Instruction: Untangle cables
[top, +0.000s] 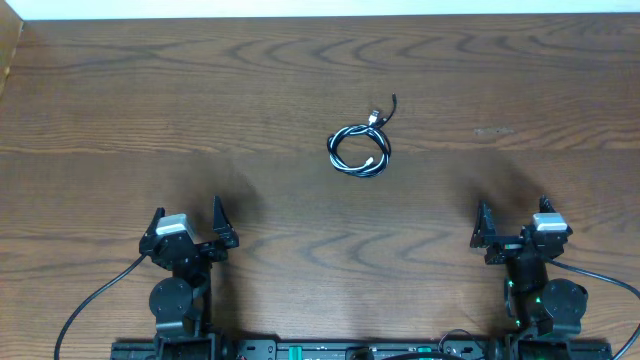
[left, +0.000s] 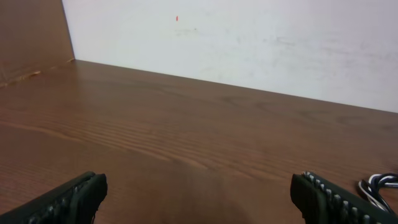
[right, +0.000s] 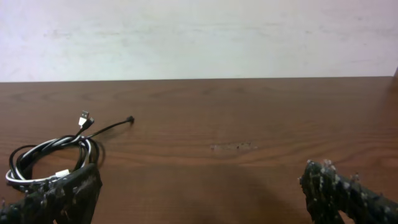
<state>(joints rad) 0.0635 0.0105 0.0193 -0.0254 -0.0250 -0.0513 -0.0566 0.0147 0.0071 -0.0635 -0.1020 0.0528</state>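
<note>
The cables (top: 360, 148) lie in the middle of the table, a black cord and a white cord coiled together in one small loop, with a silvery plug end and a black tail sticking out at the upper right. In the right wrist view the cables (right: 53, 155) sit at the left, ahead of the left finger. A small part of the cables (left: 380, 185) shows at the right edge of the left wrist view. My left gripper (top: 188, 227) stands open near the front left, well short of the coil. My right gripper (top: 513, 226) stands open at the front right. Neither holds anything.
The brown wooden table (top: 200, 100) stretches to a white wall (right: 199, 37) at the back. A raised wooden side board (left: 31, 37) borders the table's left end. Thick black arm wires (top: 90, 300) run near the front edge.
</note>
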